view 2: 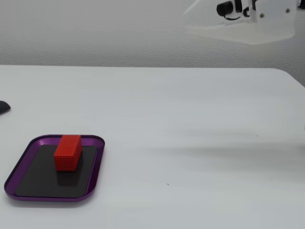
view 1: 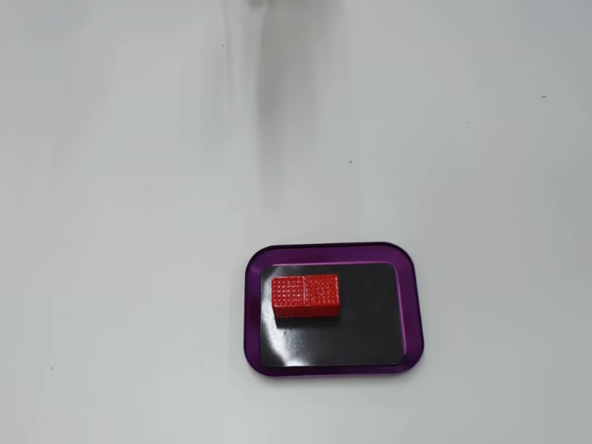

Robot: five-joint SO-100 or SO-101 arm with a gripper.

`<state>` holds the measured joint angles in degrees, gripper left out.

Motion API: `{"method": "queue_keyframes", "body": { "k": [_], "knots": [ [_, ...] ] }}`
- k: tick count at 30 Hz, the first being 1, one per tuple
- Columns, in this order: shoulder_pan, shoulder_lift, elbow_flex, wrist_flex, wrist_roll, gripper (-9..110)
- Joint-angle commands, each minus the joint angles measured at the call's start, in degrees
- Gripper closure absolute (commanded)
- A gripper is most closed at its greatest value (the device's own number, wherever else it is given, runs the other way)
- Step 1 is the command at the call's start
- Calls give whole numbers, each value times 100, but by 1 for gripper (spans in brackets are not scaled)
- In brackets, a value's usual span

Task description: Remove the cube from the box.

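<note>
The red cube [view 1: 305, 296] lies inside the purple-rimmed box [view 1: 414, 305], toward the left part of its black floor. From the side, the cube [view 2: 67, 151] stands at the far end of the box [view 2: 52, 196], at the table's front left. My white gripper [view 2: 188, 20] hovers high over the table's right side, far from the box. Its image is blurred, its fingers are parted, and nothing is between them. In the fixed view from above it is almost out of view at the top edge.
A small dark object [view 2: 3, 107] sits at the left edge of the side fixed view. The white table [view 2: 190, 143] stretches bare between the box and the arm, and its right corner shows at the far right.
</note>
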<state>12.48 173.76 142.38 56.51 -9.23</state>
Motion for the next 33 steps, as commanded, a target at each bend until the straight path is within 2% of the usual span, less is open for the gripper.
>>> {"method": "queue_keyframes", "body": {
  "k": [1, 8, 19, 25, 33],
  "knots": [
    [-53, -1266, -800, -272, -229, 97],
    [-404, -4377, -2944, 158, -396, 86],
    [-1424, -8358, -7058, 1758, -334, 83],
    [-1424, -9940, -8183, 1969, -325, 83],
    [-1116, -11074, -8684, 1898, -255, 83]
  ]
}}
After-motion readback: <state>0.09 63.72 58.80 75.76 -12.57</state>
